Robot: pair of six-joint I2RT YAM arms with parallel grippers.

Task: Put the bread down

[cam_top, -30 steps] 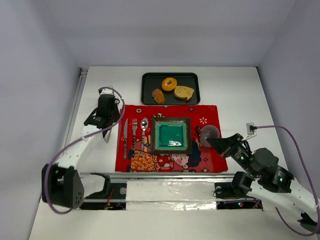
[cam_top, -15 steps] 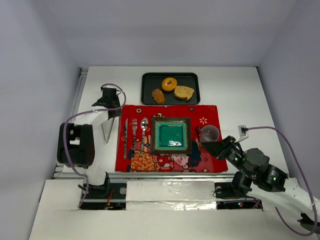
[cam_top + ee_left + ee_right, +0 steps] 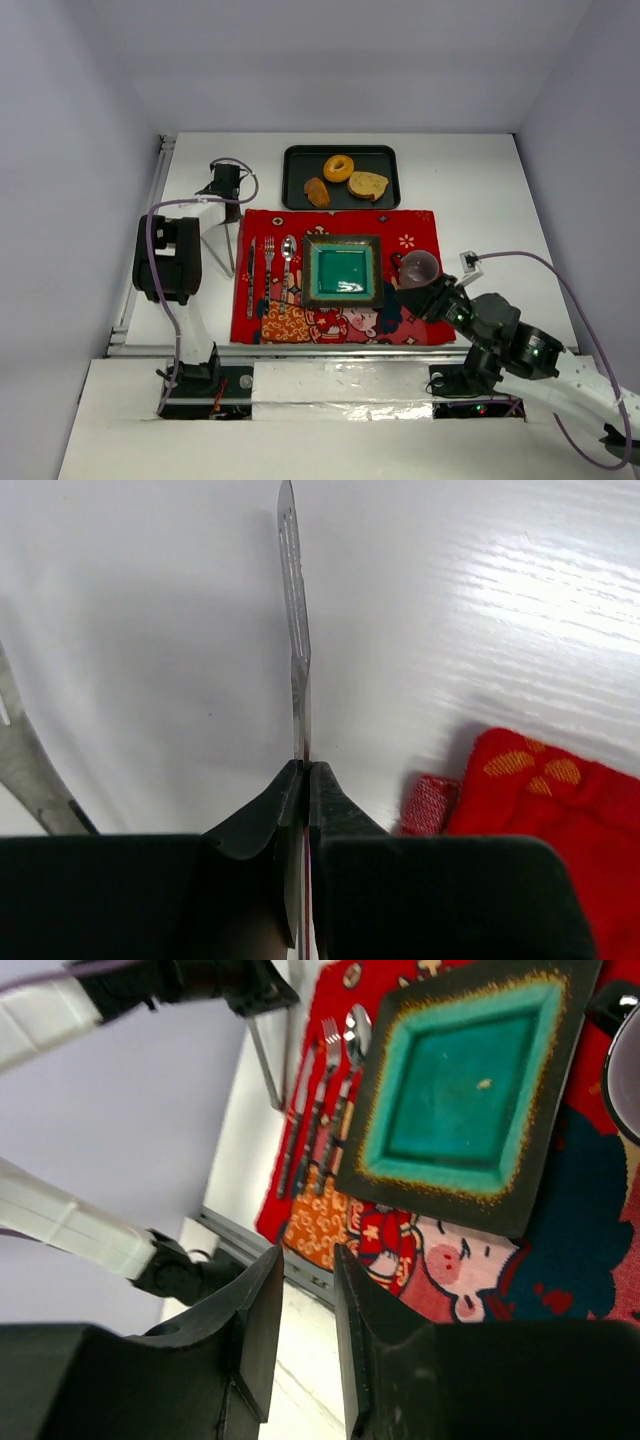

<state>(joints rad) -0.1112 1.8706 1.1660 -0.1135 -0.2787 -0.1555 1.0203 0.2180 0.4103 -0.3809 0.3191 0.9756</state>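
Before me lay a white table [image 3: 480, 190], its faintly grained top catching a bright glare, closed in behind and at both sides by plain pale lavender-grey walls [image 3: 340, 60], with a metal rail [image 3: 150, 215] along its left edge and a foil-wrapped strip [image 3: 340, 385] along its near edge.

You have bare table [image 3: 470, 190] to the right of the tray [image 3: 292, 160] and behind it, so a gripper can pass there. To the left of the tray the left gripper [image 3: 227, 200] stands near, and the metal tool [image 3: 231, 245] it grips reaches along the left edge of the mat [image 3: 415, 232]. In front of the tray, the cutlery [image 3: 268, 270], the plate [image 3: 342, 301] and the cup [image 3: 419, 266] crowd the mat. The right gripper [image 3: 425, 293] is just beside the cup.
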